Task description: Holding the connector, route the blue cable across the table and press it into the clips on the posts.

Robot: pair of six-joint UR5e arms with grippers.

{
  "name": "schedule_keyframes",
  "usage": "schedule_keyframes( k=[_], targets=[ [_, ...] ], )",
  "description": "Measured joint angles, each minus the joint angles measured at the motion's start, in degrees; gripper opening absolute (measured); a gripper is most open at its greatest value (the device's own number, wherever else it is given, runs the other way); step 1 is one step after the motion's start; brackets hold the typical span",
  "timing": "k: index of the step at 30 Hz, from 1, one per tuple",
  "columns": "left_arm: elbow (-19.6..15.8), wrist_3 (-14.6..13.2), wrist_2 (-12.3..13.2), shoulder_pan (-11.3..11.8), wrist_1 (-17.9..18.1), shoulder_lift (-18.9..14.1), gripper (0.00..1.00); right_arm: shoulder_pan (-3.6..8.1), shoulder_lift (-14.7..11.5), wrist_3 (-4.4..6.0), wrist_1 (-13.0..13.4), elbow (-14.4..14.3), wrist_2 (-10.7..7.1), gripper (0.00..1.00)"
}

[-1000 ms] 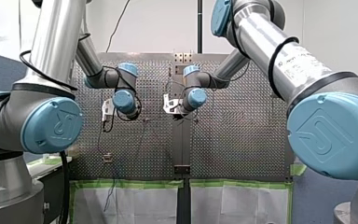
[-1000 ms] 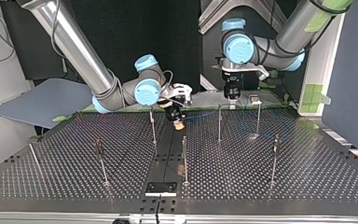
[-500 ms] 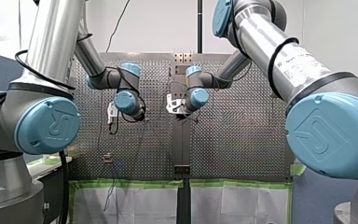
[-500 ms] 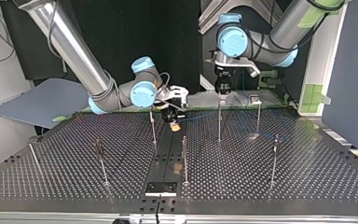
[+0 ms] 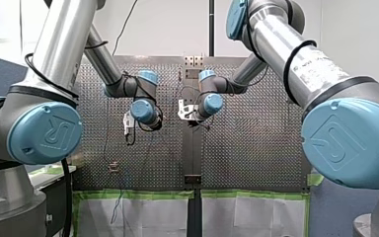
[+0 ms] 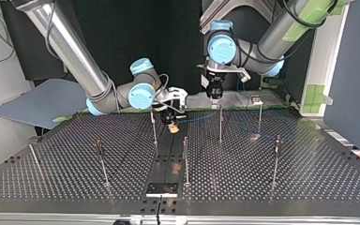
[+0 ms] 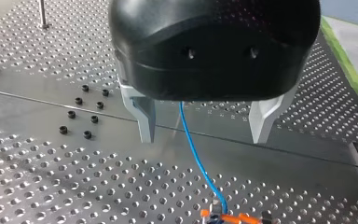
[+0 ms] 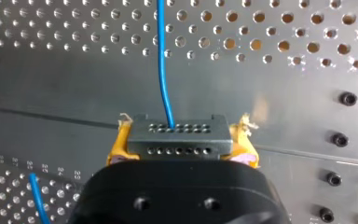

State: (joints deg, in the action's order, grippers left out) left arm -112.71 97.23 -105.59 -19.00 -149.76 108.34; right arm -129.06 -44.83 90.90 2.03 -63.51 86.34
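Note:
In the right wrist view my right gripper (image 8: 179, 145) is shut on the grey connector (image 8: 177, 135), gripped between its yellow pads (image 8: 116, 148). The blue cable (image 8: 163, 60) runs straight out of the connector over the plate. In the top view this gripper (image 6: 172, 123) hangs low beside a post (image 6: 153, 126) near the middle. My left gripper (image 7: 205, 136) is open, with the blue cable (image 7: 196, 156) passing below, between its metal fingers (image 7: 144, 119), and touching neither. Ahead of it the cable reaches an orange-tipped clip (image 7: 228, 218). In the top view my left gripper (image 6: 214, 97) hovers above a post (image 6: 221, 123).
Several thin posts stand on the perforated table (image 6: 309, 178), among them one at the middle (image 6: 185, 159), one at the top view's right (image 6: 275, 159) and one at its left (image 6: 102, 161). A dark seam plate (image 6: 161, 189) lies at the near edge.
My left gripper has sunk slightly and moved toward the top view's left, to above the post. My right gripper with the connector has shifted slightly toward the top view's left and front.

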Motion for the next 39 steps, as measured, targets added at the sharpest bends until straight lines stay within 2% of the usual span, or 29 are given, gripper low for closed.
schedule_keyframes(
  k=[8,17,26,33,39],
  targets=[
    [3.8,1.4,-2.1,-1.4,-1.6,3.8,1.0,0.24,0.0,0.0,0.0,0.0,-0.54,0.0],
    [8.2,3.6,-5.7,-2.4,-0.6,7.5,1.0,0.33,0.0,0.0,0.1,0.0,-0.6,0.0],
    [12.3,4.9,-5.8,-2.0,0.0,7.8,1.0,0.35,0.0,0.02,0.1,0.0,-1.18,0.0],
    [13.2,6.1,-4.5,-1.9,-1.3,7.9,1.0,0.49,0.0,0.16,0.2,0.0,-1.66,0.0],
    [13.2,6.3,-6.5,-2.0,-4.1,7.9,1.0,0.76,0.0,0.18,0.2,0.0,-1.69,0.0]
  ],
)
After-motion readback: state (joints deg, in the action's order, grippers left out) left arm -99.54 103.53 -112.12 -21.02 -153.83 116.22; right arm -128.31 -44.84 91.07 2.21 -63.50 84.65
